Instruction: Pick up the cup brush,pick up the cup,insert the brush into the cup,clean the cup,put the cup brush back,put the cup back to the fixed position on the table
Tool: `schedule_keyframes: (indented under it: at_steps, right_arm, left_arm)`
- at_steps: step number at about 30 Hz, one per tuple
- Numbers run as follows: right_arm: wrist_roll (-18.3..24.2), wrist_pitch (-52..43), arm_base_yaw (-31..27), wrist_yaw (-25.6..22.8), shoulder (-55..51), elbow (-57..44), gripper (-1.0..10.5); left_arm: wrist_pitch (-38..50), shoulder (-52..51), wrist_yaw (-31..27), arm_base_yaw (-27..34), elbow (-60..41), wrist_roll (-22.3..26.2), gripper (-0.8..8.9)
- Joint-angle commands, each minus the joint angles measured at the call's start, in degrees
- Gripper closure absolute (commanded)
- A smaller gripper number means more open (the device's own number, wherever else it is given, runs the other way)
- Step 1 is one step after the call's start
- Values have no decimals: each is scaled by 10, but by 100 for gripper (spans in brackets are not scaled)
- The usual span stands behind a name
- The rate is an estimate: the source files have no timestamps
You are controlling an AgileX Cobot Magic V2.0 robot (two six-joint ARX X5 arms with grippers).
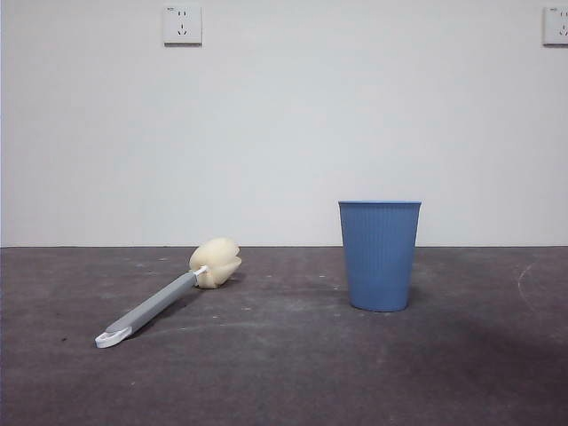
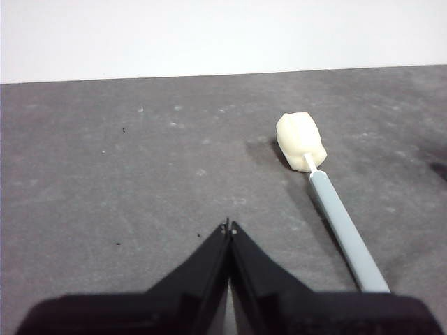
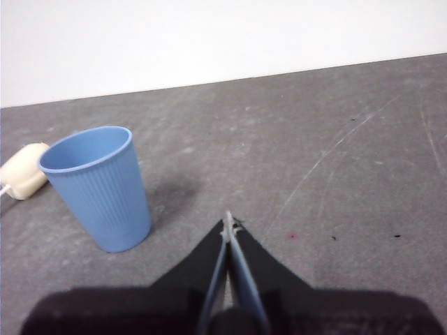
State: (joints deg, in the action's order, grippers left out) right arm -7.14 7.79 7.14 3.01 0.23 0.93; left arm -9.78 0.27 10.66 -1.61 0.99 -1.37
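Observation:
The cup brush (image 1: 169, 295) lies flat on the table (image 1: 284, 373) at the left, its cream sponge head toward the wall and its white looped end toward the front. It also shows in the left wrist view (image 2: 328, 202). The blue ribbed cup (image 1: 380, 255) stands upright right of centre, and shows in the right wrist view (image 3: 98, 187). My left gripper (image 2: 229, 227) is shut and empty, above the table, apart from the brush. My right gripper (image 3: 228, 220) is shut and empty, apart from the cup. Neither arm shows in the front view.
A white wall stands behind the table's far edge, with two sockets (image 1: 182, 25) high up. The sponge head (image 3: 22, 171) peeks out beside the cup in the right wrist view.

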Motion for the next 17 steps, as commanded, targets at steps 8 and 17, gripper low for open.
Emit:
schedule_keyframes:
  at_steps: [8,17]
  right_arm:
    - [-114,-28,0,33,7,25,958]
    - [-112,1,1,115,112,147,958]
  left_arm:
    - [-11,-1,17,0,51,-142,821]
    - [-108,19,19,0,172,-155,821]
